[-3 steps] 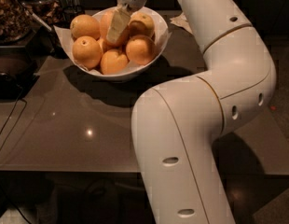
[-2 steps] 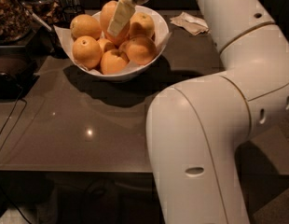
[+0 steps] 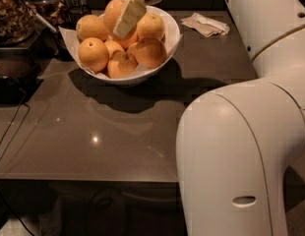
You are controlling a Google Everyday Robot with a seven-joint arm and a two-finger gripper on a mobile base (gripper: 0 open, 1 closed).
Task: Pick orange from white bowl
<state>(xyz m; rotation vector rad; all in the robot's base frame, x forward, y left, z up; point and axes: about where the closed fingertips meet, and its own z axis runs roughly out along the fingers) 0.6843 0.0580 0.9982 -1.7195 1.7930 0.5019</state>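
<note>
Arm [image 3: 241,146] segments, white and bulky, fill the right side and reach up and over to the far end of the dark countertop [image 3: 93,132]. On that countertop sits the white bowl [image 3: 133,76], paper-lined and heaped with fruit. The orange [image 3: 113,9], the tallest and most egg-shaped of the heap, is held up by the gripper over the back of the bowl. Its top is above the rim, and it is held above the rounder oranges [image 3: 93,53]. The gripper [image 3: 125,22] hangs at the top of the pile, lying across the right flank of that orange. It is clamped on the fruit, not merely alongside it. The approach looks done and the pick itself unfinished: the orange is lifted off the pile, and carrying it away from the bowl remains.
</note>
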